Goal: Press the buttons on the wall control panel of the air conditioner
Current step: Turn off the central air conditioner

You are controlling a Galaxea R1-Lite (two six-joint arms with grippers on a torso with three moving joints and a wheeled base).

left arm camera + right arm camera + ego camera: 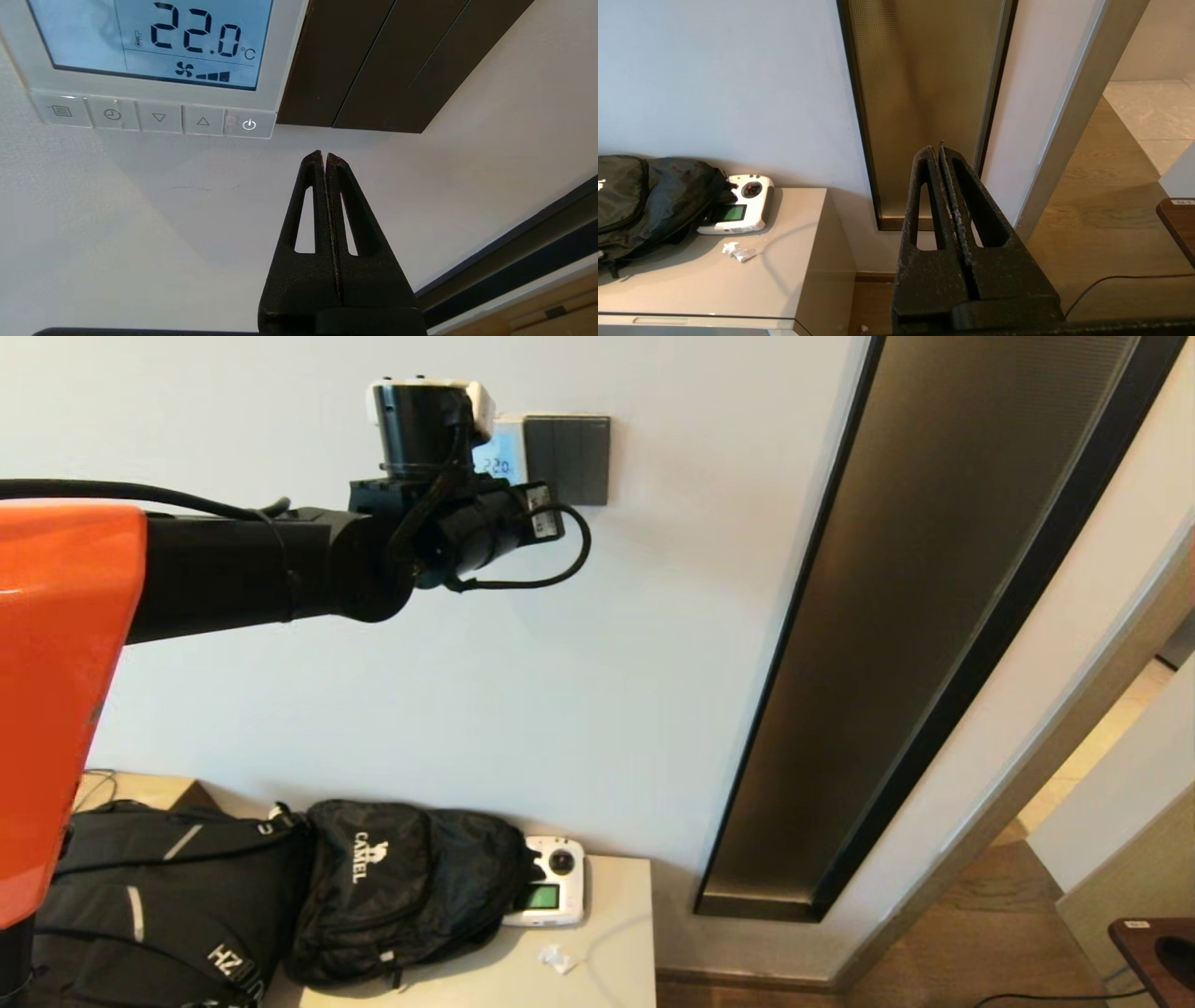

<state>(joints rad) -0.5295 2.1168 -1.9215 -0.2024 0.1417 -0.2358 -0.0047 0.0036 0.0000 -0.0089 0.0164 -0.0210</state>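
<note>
The white wall control panel (pixel 275 56) has a lit blue display (pixel 154 42) reading 22.0 °C with a fan symbol. Below it runs a row of buttons: menu (pixel 60 111), clock (pixel 112 114), down arrow (pixel 159 117), up arrow (pixel 202 122) and power (pixel 249 124). My left gripper (pixel 323 154) is shut and empty. Its tips point at the bare wall just below and to the right of the power button; contact with the wall cannot be told. In the head view my raised left arm covers most of the panel (pixel 502 455). My right gripper (pixel 940 148) is shut, empty and parked low.
A dark switch plate (pixel 567 459) adjoins the panel on its right. A tall bronze glass strip in a black frame (pixel 896 644) runs down the wall. Below stands a beige cabinet (pixel 616 933) with black backpacks (pixel 392 887), a white remote controller (pixel 553 894) and a paper scrap (pixel 557 959).
</note>
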